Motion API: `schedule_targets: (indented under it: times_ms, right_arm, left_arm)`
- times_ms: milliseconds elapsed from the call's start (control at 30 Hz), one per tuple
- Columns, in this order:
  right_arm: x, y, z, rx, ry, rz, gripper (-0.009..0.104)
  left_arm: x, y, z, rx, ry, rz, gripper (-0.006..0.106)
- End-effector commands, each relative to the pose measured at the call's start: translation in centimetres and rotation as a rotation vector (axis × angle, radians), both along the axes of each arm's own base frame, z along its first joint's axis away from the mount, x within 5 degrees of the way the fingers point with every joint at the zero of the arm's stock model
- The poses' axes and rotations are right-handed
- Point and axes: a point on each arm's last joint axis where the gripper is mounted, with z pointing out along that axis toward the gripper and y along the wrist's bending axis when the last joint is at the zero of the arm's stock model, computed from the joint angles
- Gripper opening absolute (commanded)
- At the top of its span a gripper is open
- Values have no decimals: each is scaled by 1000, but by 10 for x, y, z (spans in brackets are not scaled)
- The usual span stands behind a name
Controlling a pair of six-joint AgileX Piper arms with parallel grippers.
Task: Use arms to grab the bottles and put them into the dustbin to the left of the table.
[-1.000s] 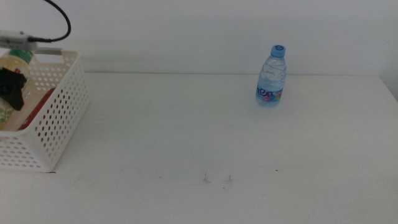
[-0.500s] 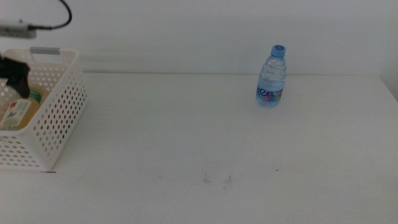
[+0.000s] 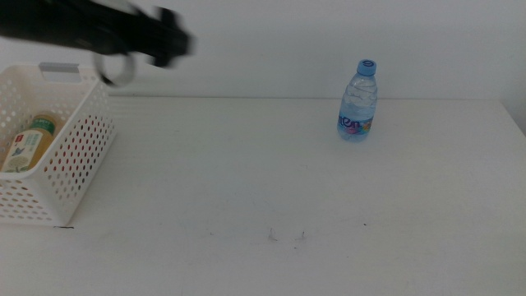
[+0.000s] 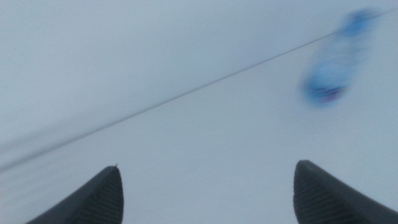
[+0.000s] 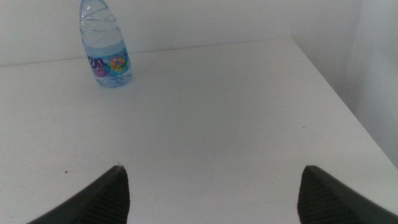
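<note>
The water bottle (image 3: 358, 100) stands upright, upper right on the table (image 3: 271, 181), nothing near it. At left, the dustbin (image 3: 70, 156) holds the tea bottle (image 3: 28, 145). The left tool (image 4: 205, 193) is blurred above it, spread wide and empty; the right tool (image 5: 211, 193) is still, part open and empty.

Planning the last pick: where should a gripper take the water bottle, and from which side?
Grip the water bottle across its body at the label band, jaws horizontal, probably from the table's near side. It stands upright and alone near the far edge of the table, so the round sides are free. The right gripper already faces it, jaws part open; the left gripper, wide open, is up near the dustbin.
</note>
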Motion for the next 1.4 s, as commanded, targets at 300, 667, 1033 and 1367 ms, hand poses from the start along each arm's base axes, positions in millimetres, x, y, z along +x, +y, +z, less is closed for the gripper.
schedule_targets:
  times_ms: [300,667,1033,1367]
  right_arm:
    - [0,0,0,-5,-9,-7,88]
    - [0,0,0,-5,-9,-7,88]
    - [0,0,0,-5,-9,-7,88]
    - [0,0,0,-5,-9,-7,88]
  left_arm:
    - [-45,-90,-40,-83,-122,-238,94]
    - [-84,-69,-18,-67,-145,-278,94]
    - [-170,4,78,10,-235,-292,94]
    - [-183,14,83,23,-222,-289,94]
